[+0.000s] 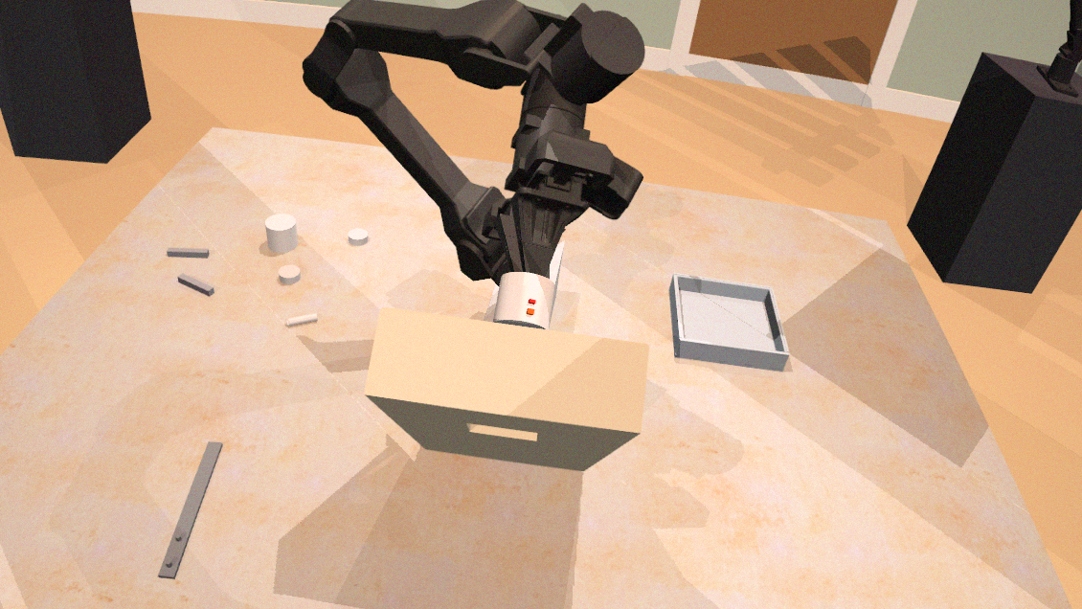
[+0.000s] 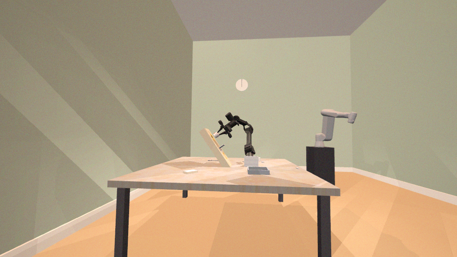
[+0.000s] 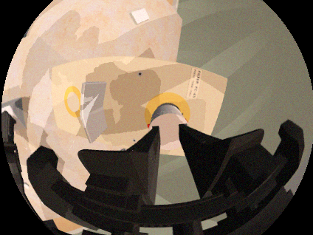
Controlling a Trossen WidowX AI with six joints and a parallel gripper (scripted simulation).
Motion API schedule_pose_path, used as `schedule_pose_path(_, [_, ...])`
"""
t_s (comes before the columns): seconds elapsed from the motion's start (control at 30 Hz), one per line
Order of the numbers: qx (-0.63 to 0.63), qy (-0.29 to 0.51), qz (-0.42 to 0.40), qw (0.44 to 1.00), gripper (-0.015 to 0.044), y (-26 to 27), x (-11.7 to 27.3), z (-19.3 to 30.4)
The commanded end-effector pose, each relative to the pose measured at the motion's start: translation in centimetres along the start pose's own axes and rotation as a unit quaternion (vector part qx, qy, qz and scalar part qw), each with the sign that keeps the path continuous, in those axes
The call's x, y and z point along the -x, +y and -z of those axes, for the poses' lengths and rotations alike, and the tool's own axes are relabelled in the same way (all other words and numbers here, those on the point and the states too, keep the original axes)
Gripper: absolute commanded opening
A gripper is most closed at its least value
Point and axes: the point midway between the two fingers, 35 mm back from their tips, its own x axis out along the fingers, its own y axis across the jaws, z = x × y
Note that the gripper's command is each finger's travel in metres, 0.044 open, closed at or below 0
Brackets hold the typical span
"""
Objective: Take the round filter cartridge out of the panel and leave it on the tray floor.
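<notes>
The round white cartridge (image 1: 522, 296) (image 2: 216, 135) (image 3: 168, 119) stands out from the tilted service panel (image 1: 469, 363) (image 2: 209, 143) (image 3: 203, 107) on the side facing the arm. Two red marks show on its side. My gripper (image 1: 524, 274) (image 2: 218, 133) (image 3: 168, 128) is shut on it, with the fingertips at its face; the slots are hidden. In the wrist view the cartridge's rear is over the larger yellow ring; I cannot tell whether its end is still inside the hole. The grey tray (image 1: 731, 356) (image 2: 258, 172) is on the table, right of the panel in the top view.
A grey plate (image 3: 95, 111) (image 2: 222, 146) sticks out of the panel's face below the cartridge. A white box (image 2: 251, 161) stands near the arm's base. A white cylinder (image 1: 281, 234), small discs and bars lie left; a flat grey strip (image 1: 195, 499) lies front left.
</notes>
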Motion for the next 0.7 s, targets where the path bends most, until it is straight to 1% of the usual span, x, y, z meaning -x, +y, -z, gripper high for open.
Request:
schedule_pose_path(0.0, [-0.007, 0.004, 0.005, 1.000, 0.0000, -0.3, 0.6, 0.4])
schedule_pose_path(0.67, [-0.007, 0.004, 0.005, 1.000, 0.0000, 5.3, -0.2, -1.2])
